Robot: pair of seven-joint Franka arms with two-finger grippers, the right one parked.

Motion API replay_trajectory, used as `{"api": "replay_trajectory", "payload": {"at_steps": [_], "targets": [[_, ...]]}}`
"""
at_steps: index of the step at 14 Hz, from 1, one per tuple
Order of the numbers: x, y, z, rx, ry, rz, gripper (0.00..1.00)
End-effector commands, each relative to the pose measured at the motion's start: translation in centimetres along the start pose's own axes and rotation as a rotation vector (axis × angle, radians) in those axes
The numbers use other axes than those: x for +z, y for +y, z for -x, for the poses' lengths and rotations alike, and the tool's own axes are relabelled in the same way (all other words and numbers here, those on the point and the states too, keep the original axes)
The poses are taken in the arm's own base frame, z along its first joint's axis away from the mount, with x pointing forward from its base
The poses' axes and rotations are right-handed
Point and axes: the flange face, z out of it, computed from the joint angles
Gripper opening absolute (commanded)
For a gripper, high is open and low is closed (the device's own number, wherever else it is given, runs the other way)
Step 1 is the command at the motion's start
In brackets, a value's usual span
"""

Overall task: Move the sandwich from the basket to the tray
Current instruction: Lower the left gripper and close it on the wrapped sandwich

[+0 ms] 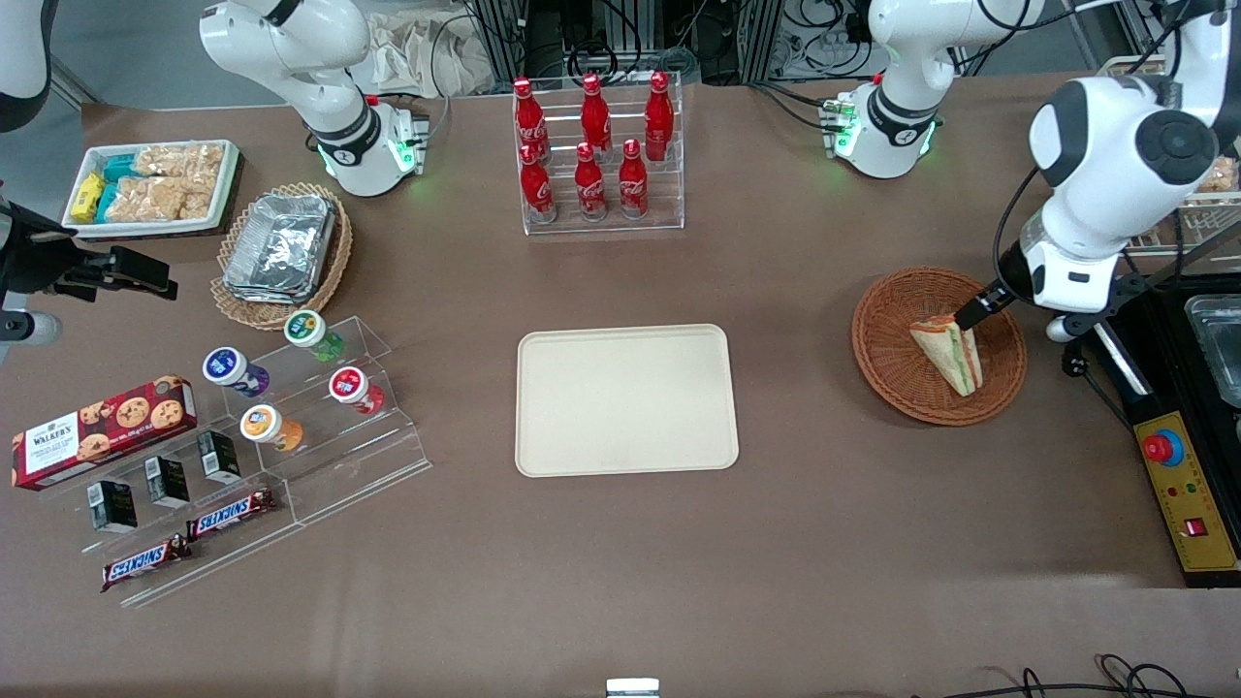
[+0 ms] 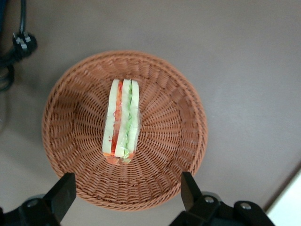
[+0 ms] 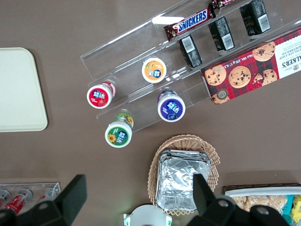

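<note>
My gripper [image 2: 124,197] hovers released above the sandwich [image 2: 122,120] in the basket [image 2: 178,136]; next I must descend and clench it.

The working arm [image 1: 1115,165] is glossy white with dark grey joint caps; its claw [image 2: 127,200] has black fingers [image 2: 63,193], spread apart above the basket [image 2: 84,117].

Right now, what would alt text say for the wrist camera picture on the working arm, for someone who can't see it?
A sandwich stands on its edge in a round wicker basket on a brown table, seen from straight above. The arm's tool hovers over the basket's rim, open, with one dark finger at either side and nothing between them.
</note>
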Motion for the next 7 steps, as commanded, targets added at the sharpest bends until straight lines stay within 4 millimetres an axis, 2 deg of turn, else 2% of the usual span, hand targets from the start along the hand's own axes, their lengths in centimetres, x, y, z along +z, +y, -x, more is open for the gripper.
{"api": "replay_trajectory", "payload": {"at_steps": [1, 4, 7], "targets": [[4.9, -0.1, 0.7, -0.072, 0.020, -0.034, 0.99], [8.9, 0.2, 0.6, -0.115, 0.021, -0.084, 0.99], [11.1, -0.7, 0.2, -0.113, 0.030, -0.130, 0.99]]}}
